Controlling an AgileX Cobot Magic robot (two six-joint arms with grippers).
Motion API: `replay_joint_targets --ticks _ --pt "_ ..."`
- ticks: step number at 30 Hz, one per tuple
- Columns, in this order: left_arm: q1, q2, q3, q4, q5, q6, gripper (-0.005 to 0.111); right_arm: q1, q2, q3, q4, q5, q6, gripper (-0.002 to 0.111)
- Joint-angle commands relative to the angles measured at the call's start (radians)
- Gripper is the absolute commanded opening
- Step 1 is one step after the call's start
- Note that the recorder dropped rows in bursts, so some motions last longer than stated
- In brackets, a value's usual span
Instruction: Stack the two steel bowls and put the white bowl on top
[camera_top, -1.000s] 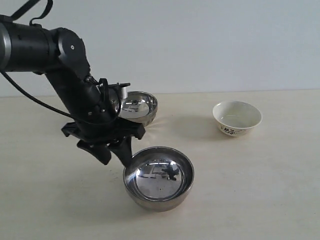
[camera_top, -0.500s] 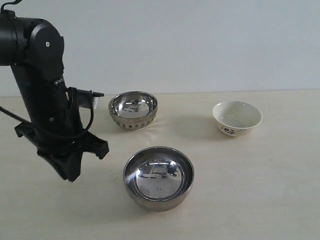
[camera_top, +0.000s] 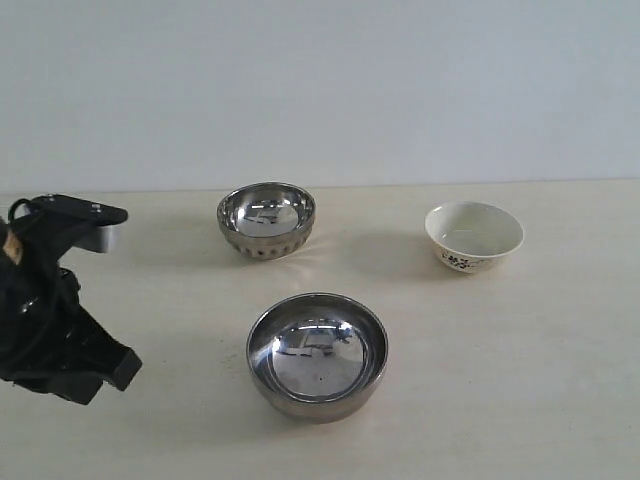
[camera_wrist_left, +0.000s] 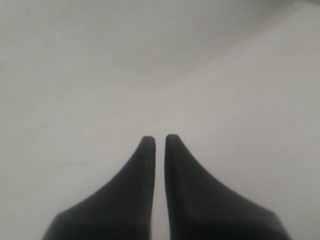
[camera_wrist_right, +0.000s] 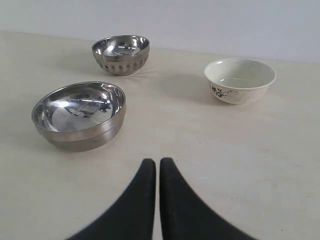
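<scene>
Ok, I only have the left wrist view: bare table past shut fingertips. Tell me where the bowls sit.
Observer: All three stand apart, nothing stacked. The plain steel bowl is nearest the exterior camera.
Operator: Give me the dimpled one.
Observer: The dimpled steel bowl sits behind it, farther back and slightly left.
Operator: Now the white one.
Observer: The white bowl stands upright and empty on the right of the exterior view, about level with the dimpled one.

1. The plain-sided steel bowl (camera_top: 317, 355) sits upright and empty at the front centre, touching nothing.
2. The dimpled steel bowl (camera_top: 266, 220) stands upright behind it, slightly left, not stacked.
3. The white bowl (camera_top: 474, 237), cream with a dark floral print, stands upright at the back right, well apart from both.
</scene>
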Motion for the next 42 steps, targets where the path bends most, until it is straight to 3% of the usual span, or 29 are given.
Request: replay_joint_targets --ticks 1,12,16,23,32,34,42 --pt "0.0 -0.17 0.159 -0.121 -0.28 -0.007 0.004 -0.006 -0.005 0.0 -0.005 -0.005 -0.004 0.0" --pt "-0.004 -0.465 0.564 -0.604 -0.743 0.237 0.004 -0.006 -0.005 0.0 -0.005 -0.005 -0.004 0.0" --pt "-0.004 -0.598 0.694 -0.689 -0.915 0.242 0.004 -0.006 -0.005 0.0 -0.005 -0.005 -0.004 0.0" --pt "-0.004 -0.744 0.712 -0.687 -0.893 0.196 0.004 -0.006 -0.005 0.0 -0.005 -0.005 -0.004 0.0" --pt "-0.004 -0.76 0.712 -0.681 -0.893 0.208 0.004 -0.006 -0.005 0.0 -0.005 -0.005 -0.004 0.0" --pt "0.002 -0.778 0.712 -0.622 -0.94 0.212 0.004 -0.006 -0.005 0.0 -0.005 -0.005 -0.004 0.0" --pt "0.191 -1.075 0.712 -0.621 -0.942 0.272 0.004 -0.006 -0.005 0.0 -0.005 -0.005 -0.002 0.0"
